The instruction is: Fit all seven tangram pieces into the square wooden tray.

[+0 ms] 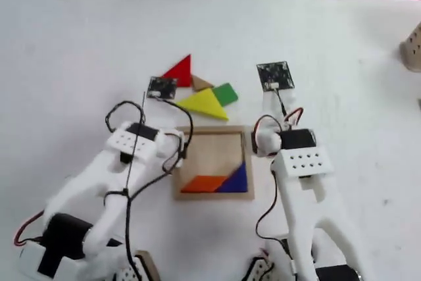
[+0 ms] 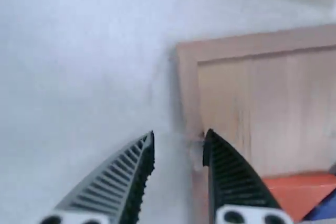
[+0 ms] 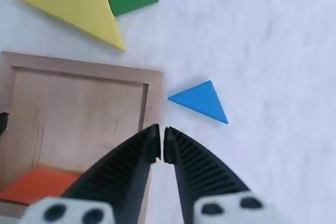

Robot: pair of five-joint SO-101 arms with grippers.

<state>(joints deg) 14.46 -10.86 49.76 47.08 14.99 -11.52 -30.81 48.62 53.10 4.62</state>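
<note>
White table [image 1: 79, 37], plain, carried all items listed.

Item 1: square wooden tray [image 1: 214, 131], lying flat at the table's middle, between the two arms. Two pieces sat inside it, along the rim nearest the arm bases: an orange piece [image 1: 202, 183] and a dark blue piece [image 1: 235, 179], touching each other.

Item 2: four loose pieces on the table just beyond the tray's far rim, in a close cluster: red triangle [image 1: 180, 70], brown piece [image 1: 200, 83], green piece [image 1: 226, 93] and yellow triangle [image 1: 205, 103]. The yellow triangle lay nearest the tray, and the green piece touched it.

Item 3: light blue triangle [image 3: 199, 100], flat on the table just beside the tray's outer rim on the right arm's side, not touching it.

Item 4: left gripper [image 2: 178, 142], jaws parted a moderate way and holding nothing. It hung low over the tray's rim on the left arm's side, with one finger over the bare table and the other over the rim's inner edge.

Item 5: right gripper [image 3: 160, 140], jaws drawn almost together with only a slit between the tips, gripping nothing. It stood over the tray's rim, near the light blue triangle.
</note>
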